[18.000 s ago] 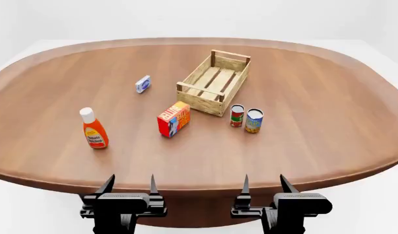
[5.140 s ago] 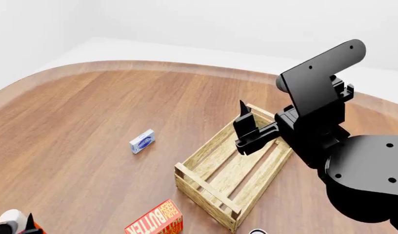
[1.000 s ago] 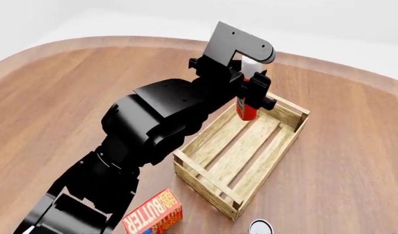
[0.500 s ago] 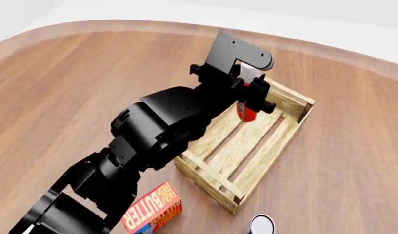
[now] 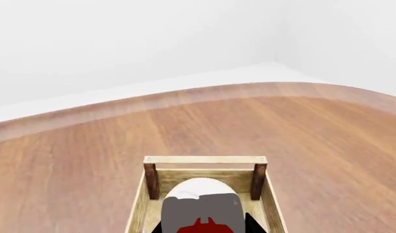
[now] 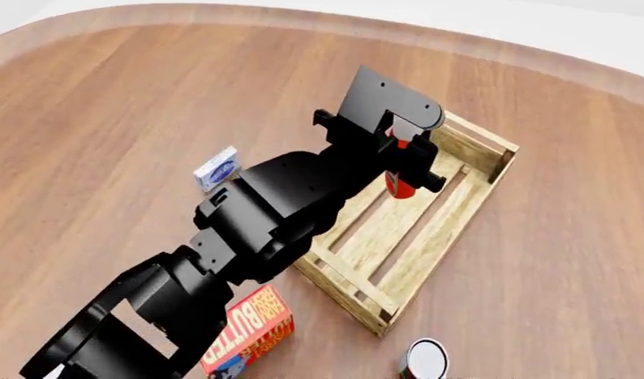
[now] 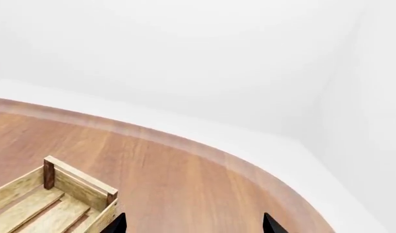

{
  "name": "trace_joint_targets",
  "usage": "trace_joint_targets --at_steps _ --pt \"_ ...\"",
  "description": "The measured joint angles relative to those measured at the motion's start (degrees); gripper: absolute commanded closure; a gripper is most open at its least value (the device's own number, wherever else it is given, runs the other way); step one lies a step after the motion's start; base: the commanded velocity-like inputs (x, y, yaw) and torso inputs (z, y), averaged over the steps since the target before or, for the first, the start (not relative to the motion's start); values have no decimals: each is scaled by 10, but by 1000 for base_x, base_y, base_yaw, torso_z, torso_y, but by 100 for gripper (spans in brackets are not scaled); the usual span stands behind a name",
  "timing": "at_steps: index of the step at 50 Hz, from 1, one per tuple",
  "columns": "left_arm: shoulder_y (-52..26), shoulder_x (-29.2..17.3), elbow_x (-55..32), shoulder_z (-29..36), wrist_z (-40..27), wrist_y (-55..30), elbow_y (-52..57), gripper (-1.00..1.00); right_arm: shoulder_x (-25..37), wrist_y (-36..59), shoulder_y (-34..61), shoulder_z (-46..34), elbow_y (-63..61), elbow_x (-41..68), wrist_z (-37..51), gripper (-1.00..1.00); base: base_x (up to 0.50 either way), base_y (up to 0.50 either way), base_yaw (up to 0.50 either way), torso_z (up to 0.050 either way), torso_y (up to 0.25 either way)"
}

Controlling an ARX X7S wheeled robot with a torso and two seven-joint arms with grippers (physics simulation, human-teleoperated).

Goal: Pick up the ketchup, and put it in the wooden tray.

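In the head view my left gripper (image 6: pixel 409 160) is shut on the ketchup (image 6: pixel 400 187), an orange-red bottle held upright over the far half of the wooden tray (image 6: pixel 450 231). I cannot tell whether the bottle's base touches the slats. The left wrist view looks down on the ketchup's white cap (image 5: pixel 201 201), with my left gripper (image 5: pixel 203 226) dark on both sides of it and the wooden tray's far rail (image 5: pixel 205 159) beyond. In the right wrist view my right gripper (image 7: pixel 193 225) is open over bare table, with a corner of the wooden tray (image 7: pixel 78 187) beside it.
A red butter box (image 6: pixel 250 333) lies near the tray's front corner. A can (image 6: pixel 424 360) stands at the bottom edge of the head view. Left of my arm sits a small blue-and-white box (image 6: pixel 215 167). The round wooden table (image 6: pixel 111 118) spreads all around.
The head view has tilted down, and the small blue-and-white box is no longer hidden behind my arm. My left gripper still holds the ketchup over the tray's far half, slightly lower.
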Motion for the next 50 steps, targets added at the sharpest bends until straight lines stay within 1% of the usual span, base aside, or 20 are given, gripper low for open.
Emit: trace_joint_targets --at_steps 15,22,33,40,50 --pt "-11 6 -17 42 -2 47 -48 100 2 -6 -16 9 -2 -6 -3 -100 -1 0 0 0 -40" --pt "-26 8 -45 86 -9 85 -84 100 3 -8 -22 13 -3 -9 -5 -100 0 0 0 0 0" --pt "-50 9 -112 163 -24 136 -123 100 5 -12 -33 18 -5 -13 -4 -100 0 0 0 0 0" --pt "-59 6 -145 190 -33 148 -126 100 5 -15 -40 22 -5 -15 -5 -100 0 0 0 0 0" --pt "-64 0 -174 208 -44 150 -119 100 5 -19 -47 27 -7 -19 -7 -100 0 0 0 0 0"
